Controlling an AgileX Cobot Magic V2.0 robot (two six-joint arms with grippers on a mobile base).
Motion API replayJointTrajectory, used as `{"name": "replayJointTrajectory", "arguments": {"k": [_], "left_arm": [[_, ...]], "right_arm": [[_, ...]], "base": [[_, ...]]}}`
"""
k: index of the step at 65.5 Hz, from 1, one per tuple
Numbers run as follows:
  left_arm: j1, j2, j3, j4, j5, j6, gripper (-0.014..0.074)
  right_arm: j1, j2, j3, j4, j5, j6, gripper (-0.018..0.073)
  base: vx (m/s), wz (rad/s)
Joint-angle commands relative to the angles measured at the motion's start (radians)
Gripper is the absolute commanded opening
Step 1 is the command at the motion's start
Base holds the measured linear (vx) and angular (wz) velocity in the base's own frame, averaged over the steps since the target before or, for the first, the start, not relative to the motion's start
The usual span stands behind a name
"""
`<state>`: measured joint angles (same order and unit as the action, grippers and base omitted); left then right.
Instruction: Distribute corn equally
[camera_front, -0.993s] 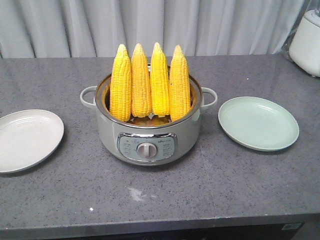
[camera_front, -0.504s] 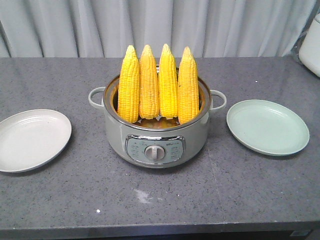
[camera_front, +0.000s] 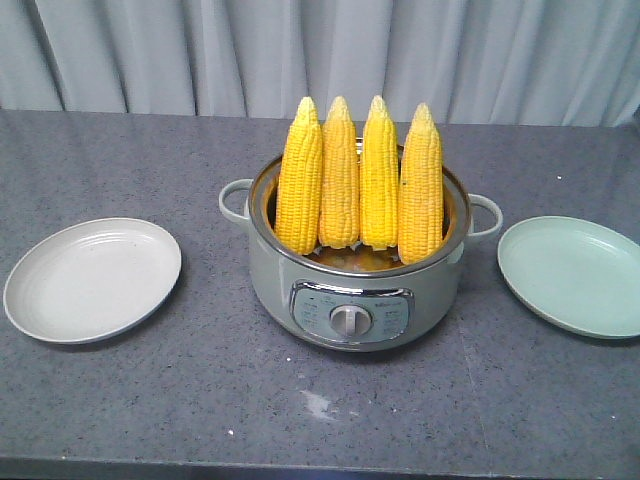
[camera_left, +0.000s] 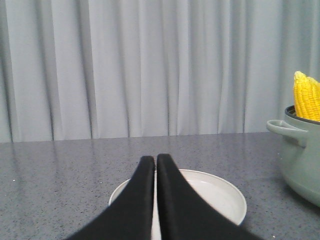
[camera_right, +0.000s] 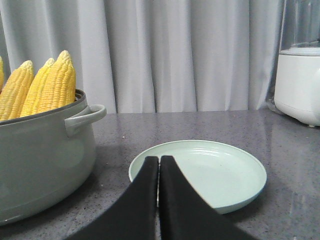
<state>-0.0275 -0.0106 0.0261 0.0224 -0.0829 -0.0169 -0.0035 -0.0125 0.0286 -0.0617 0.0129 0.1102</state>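
Only the front view has shifted; nothing on the speckled grey stone surface (camera_front: 150, 400) is displaced. The grey-green electric pot (camera_front: 350, 300), centre, holds four yellow corn cobs (camera_front: 360, 180) upright. Round white plate (camera_front: 92, 278), 9 o'clock, and pale green plate (camera_front: 572, 275), 3 o'clock, are bare. Left fingers (camera_left: 140, 200) and right fingers (camera_right: 145, 200) are together, unloaded. The pot rim likely blocks low grasps.

We see bright yellow corn (camera_front: 379, 170) with neat kernel rows, a sage-grey electric pot (camera_front: 275, 285), a cream plate (camera_front: 93, 278), a mint-green plate (camera_front: 575, 275), and a dark grey speckled countertop (camera_front: 150, 400).
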Motion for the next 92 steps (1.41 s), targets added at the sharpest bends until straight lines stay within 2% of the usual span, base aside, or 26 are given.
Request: {"name": "replayJointTrajectory", "arguments": {"k": [1,78,86,92], "left_arm": [[0.0,-0.017,0.015,-0.01,-0.078,-0.002,-0.0006],[0.0,-0.017,0.002,-0.01,-0.095,-0.005,-0.0006],[0.0,-0.013,-0.058,-0.01,-0.047,-0.014,-0.0006],[0.0,0.024,-0.152,-0.01,0.026,-0.014,-0.0006]], "right_arm": [[-0.005,-0.003,0.008,-0.004,-0.075,0.001,-0.0011],[-0.005,-0.003,0.006,-0.004,-0.095,0.001,-0.0011],[-0.005,-0.002,-0.007,-0.002,-0.108,0.005,-0.0011],[-0.005,0.012,-0.067,-0.002,-0.061,0.006,-0.0011]], "base": [[0.03,0.11],[0.0,0.01],[0.0,0.0],[0.0,0.0]]}}
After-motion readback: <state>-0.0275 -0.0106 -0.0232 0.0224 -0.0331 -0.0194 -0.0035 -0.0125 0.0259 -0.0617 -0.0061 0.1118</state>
